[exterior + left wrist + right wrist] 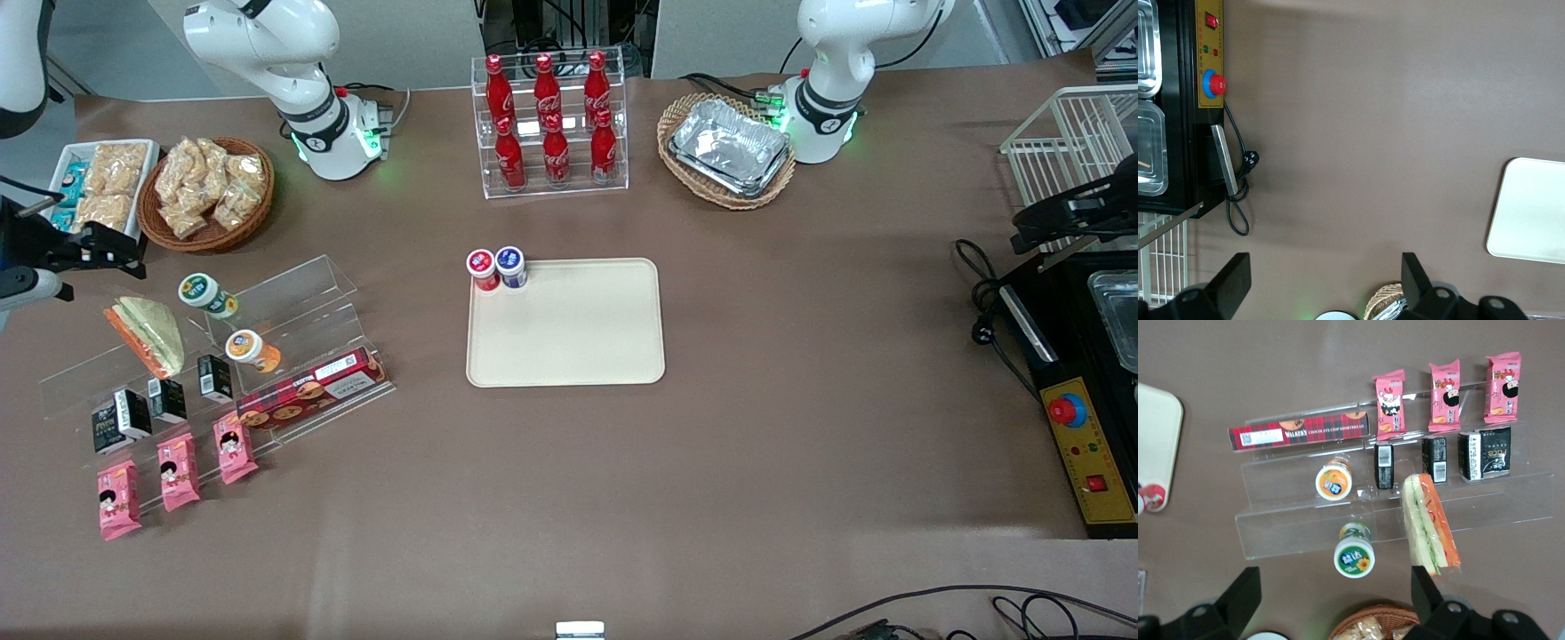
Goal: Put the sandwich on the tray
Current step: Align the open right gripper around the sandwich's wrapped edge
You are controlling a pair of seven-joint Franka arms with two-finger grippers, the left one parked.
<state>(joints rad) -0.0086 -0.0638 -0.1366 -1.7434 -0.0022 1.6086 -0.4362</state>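
Note:
The sandwich (151, 334) (1429, 524), a clear-wrapped wedge with orange and green filling, lies on the upper step of a clear acrylic stand (293, 307) toward the working arm's end of the table. My right gripper (100, 250) (1335, 595) hovers open and empty, farther from the front camera than the sandwich, between it and a wicker basket. Both fingertips are well above the sandwich. The cream tray (578, 329) (1157, 447) (1531, 213) lies flat at the table's middle.
Two small capped bottles (496, 268) stand on the tray's corner. The stand also holds a green-capped bottle (206, 294), an orange one (252, 348), black cartons, a cookie box (311, 387) and pink packets (178, 471). The wicker basket of bagged snacks (206, 191) and a cola rack (551, 124) stand farther back.

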